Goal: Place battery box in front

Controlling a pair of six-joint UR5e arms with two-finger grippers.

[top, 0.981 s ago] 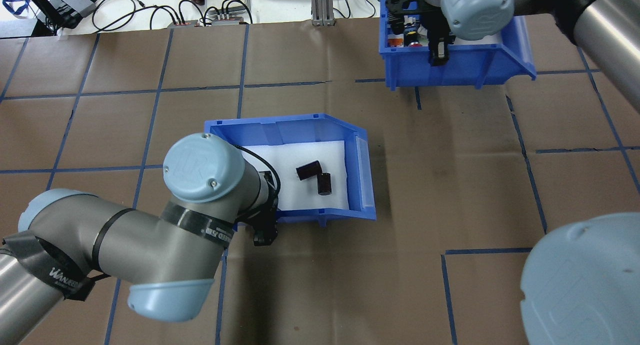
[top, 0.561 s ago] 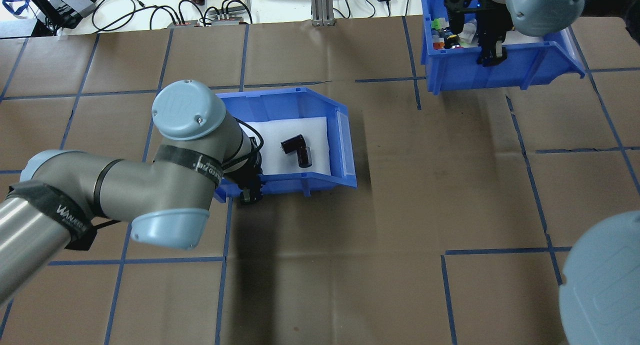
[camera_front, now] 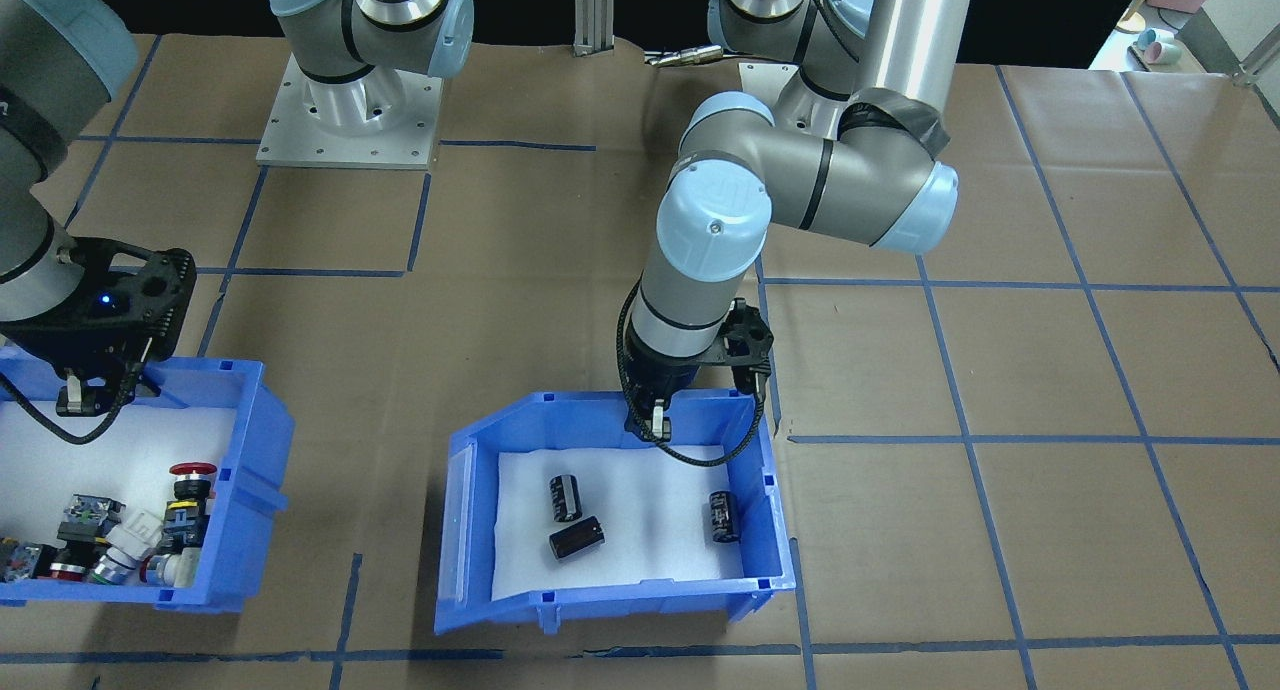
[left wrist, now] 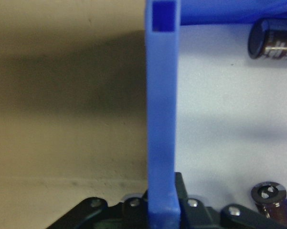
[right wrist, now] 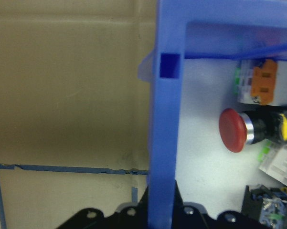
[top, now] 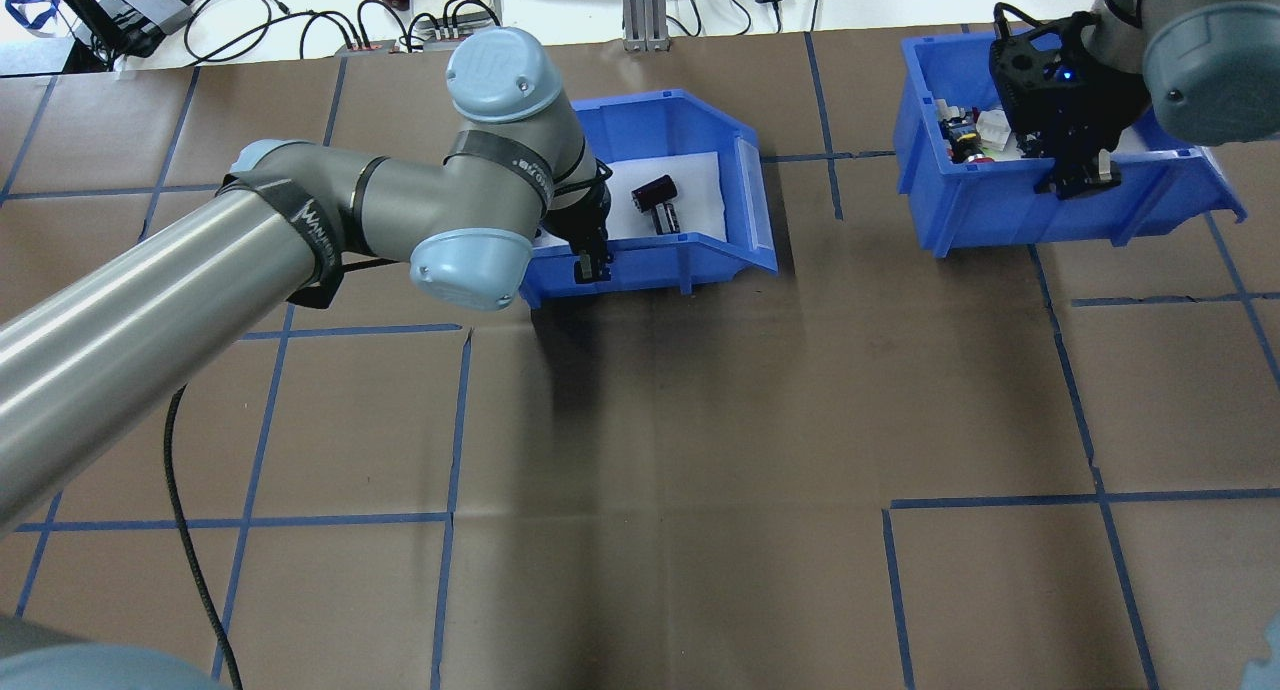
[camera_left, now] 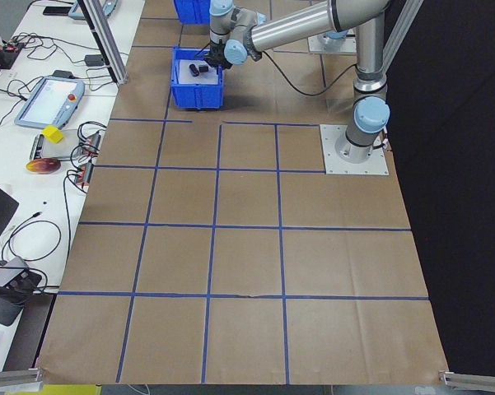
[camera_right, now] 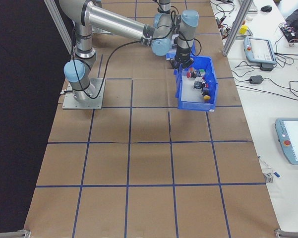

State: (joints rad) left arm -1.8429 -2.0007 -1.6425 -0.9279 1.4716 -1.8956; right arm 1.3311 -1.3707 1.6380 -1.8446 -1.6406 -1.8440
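Covering table [top: 700,420]: brown paper, blue tape.

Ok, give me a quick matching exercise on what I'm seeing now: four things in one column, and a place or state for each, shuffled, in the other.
Things:
1. left gripper
2. right gripper
3. three dark cylindrical cells
4. red mushroom-head push-button

Places or states:
A. lying loose on white foam
B. clamped on the wall of the blue plastic battery box
C. inside the blue bin of switches
D. clamped on the switch bin's wall

Pairs: 1-B, 2-D, 3-A, 4-C
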